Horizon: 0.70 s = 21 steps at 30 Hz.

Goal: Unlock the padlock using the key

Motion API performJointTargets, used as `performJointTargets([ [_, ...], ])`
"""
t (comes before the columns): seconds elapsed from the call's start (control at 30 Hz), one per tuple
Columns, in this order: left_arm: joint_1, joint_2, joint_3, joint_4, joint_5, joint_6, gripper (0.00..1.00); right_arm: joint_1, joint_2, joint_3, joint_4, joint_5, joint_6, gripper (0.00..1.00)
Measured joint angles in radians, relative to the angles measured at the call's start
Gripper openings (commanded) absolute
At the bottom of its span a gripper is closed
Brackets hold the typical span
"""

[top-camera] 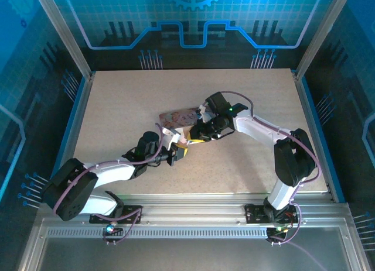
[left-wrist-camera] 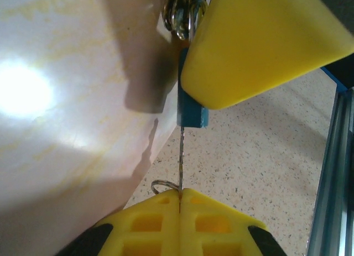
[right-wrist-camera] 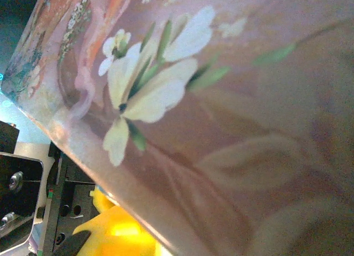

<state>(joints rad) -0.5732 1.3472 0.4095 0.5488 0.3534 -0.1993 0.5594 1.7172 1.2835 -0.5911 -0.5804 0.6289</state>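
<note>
Left gripper (left-wrist-camera: 180,196) pinches key (left-wrist-camera: 181,156); tip at padlock (left-wrist-camera: 192,113).

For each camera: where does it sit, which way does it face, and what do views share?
Top external: high behind the robot, looking down on the table; both arms show.
Left wrist: looks along the left gripper, shut on the key, toward the padlock.
Right wrist: close against the pink box; a yellow finger shows below.
Shared: the box appears in all three.
</note>
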Motion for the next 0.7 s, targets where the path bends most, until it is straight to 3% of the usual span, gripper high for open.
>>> performJointTargets([
  [0.7, 0.000, -0.028, 0.000, 0.001, 0.002, 0.000, 0.00, -0.004, 0.000, 0.000, 0.000, 0.005, -0.004, 0.03],
])
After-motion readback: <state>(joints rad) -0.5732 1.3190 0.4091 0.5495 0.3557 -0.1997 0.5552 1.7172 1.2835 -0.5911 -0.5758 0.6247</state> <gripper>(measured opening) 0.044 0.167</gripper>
